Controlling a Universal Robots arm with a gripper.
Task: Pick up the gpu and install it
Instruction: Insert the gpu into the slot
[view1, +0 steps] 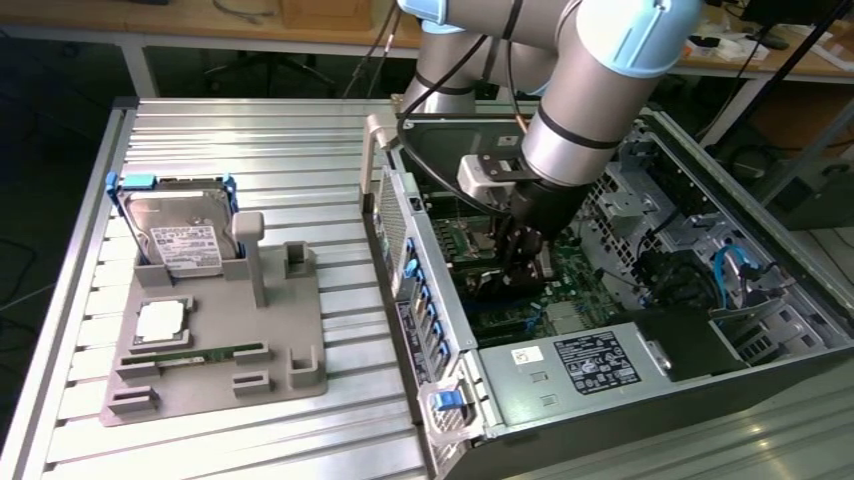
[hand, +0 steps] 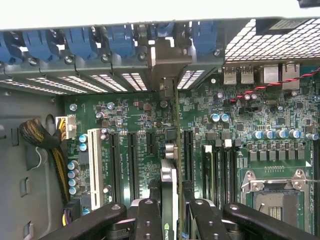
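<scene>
At the exterior view's left, the hard drive (view1: 174, 235) was seen standing in its grey holder (view1: 214, 385), its label too small to be read; further right, inside the open computer case (view1: 395, 215), the gripper (view1: 523, 265) was found clamped on the gpu (hand: 169, 182), which was held on edge between the jaws, over the motherboard (hand: 125, 115). Its long axis was set along the dark expansion slots (hand: 132, 160), bracket end toward the rear slot covers (hand: 125, 80). The start of an NVIDIA mark (hand: 168, 233) could be made out on the card's edge
</scene>
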